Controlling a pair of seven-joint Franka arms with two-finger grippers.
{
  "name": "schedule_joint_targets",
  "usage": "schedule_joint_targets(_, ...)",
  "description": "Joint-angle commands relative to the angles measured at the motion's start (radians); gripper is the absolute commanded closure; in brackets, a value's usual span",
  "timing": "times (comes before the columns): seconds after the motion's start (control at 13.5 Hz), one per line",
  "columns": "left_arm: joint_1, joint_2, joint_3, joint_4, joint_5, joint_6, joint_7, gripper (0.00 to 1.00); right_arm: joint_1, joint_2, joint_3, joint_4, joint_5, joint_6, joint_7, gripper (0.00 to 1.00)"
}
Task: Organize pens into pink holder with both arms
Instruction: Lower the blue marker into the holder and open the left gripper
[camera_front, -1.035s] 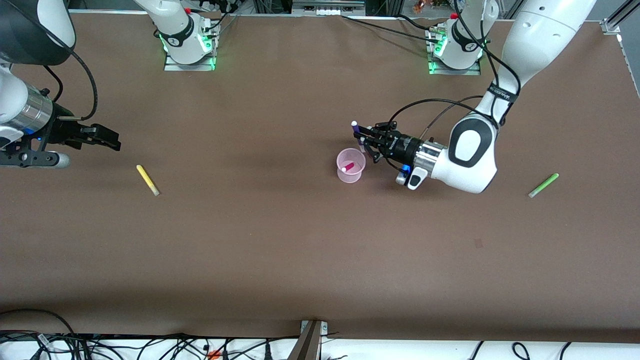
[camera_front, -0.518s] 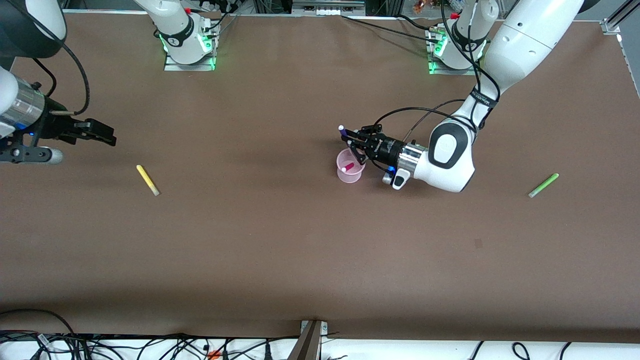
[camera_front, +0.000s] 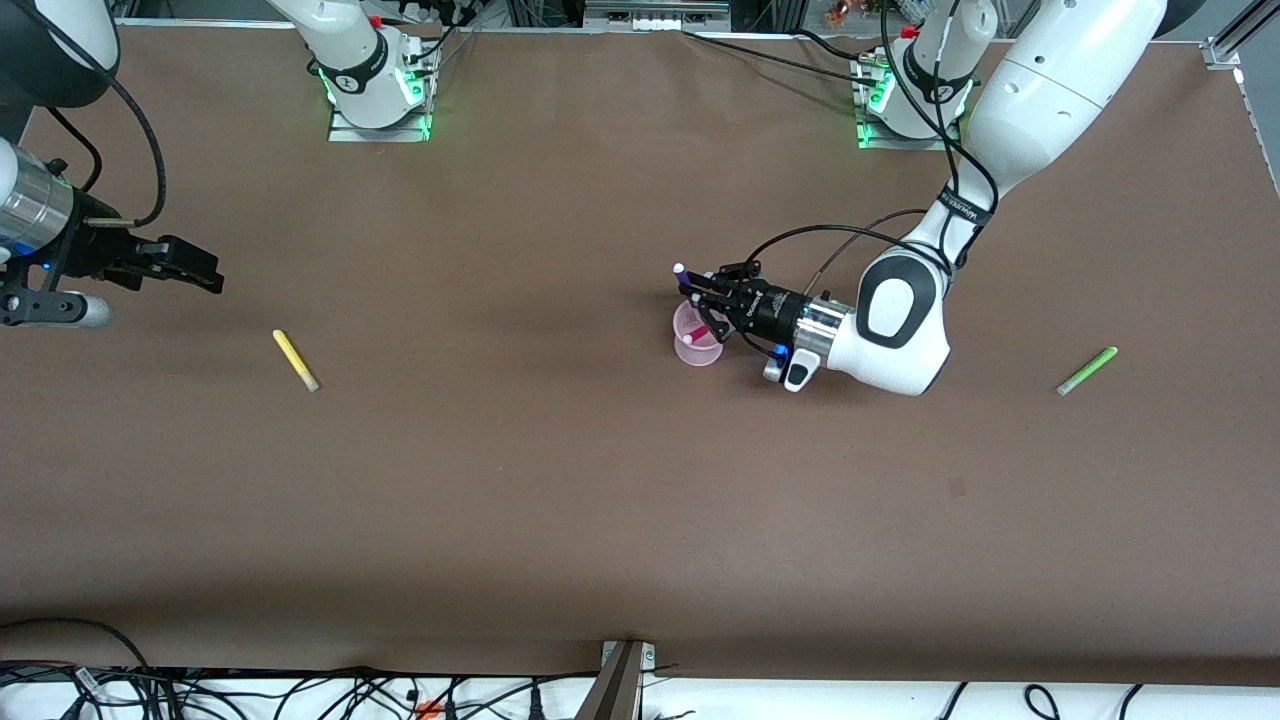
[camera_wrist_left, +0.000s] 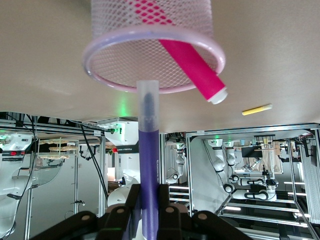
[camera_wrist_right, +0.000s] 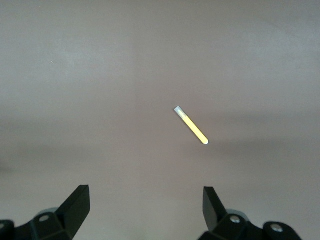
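The pink holder (camera_front: 697, 340) stands mid-table with the magenta-pink pen (camera_front: 699, 332) leaning inside it. My left gripper (camera_front: 706, 297) is shut on the purple pen (camera_front: 684, 281) and holds it over the holder's rim. In the left wrist view the purple pen (camera_wrist_left: 148, 150) points its clear end at the holder's rim (camera_wrist_left: 107, 82), with the magenta-pink pen (camera_wrist_left: 192, 65) inside. My right gripper (camera_front: 205, 273) is open and empty in the air over the table at the right arm's end, near the yellow pen (camera_front: 295, 360), which also shows in the right wrist view (camera_wrist_right: 191, 126). The green pen (camera_front: 1087, 370) lies at the left arm's end.
The arms' bases (camera_front: 378, 88) stand along the table edge farthest from the front camera. Cables (camera_front: 300, 690) hang below the table's nearest edge. The brown tabletop (camera_front: 600, 500) is bare nearer to the front camera.
My left gripper has carried the purple pen from beside the holder to over its rim and lower. My right gripper has drifted up.
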Motion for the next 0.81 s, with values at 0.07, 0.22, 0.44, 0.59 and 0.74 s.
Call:
schedule_joint_targets(0.07,-0.008,0.066,0.01,0.064,-0.001,0.0,0.02,1.0,-0.009,0.0,-0.009,0.016,-0.002,-0.057,-0.011,0.0)
schedule_joint_targets(0.22,-0.008,0.071,0.01,0.066,0.036,0.0,0.02,0.89,-0.01,0.0,-0.014,0.017,-0.002,-0.057,-0.011,0.0)
schedule_joint_targets(0.44,0.007,0.066,0.013,0.064,0.052,-0.002,0.02,0.0,-0.009,0.005,-0.013,0.017,-0.001,-0.05,-0.01,0.0)
schedule_joint_targets(0.59,0.016,0.055,0.013,0.075,0.105,-0.003,0.018,0.0,-0.01,0.0,-0.013,0.019,-0.001,-0.048,-0.01,0.0)
schedule_joint_targets(0.74,0.047,0.02,0.013,0.08,0.144,-0.005,0.009,0.0,-0.01,-0.006,-0.013,0.02,-0.001,-0.048,-0.011,0.0)
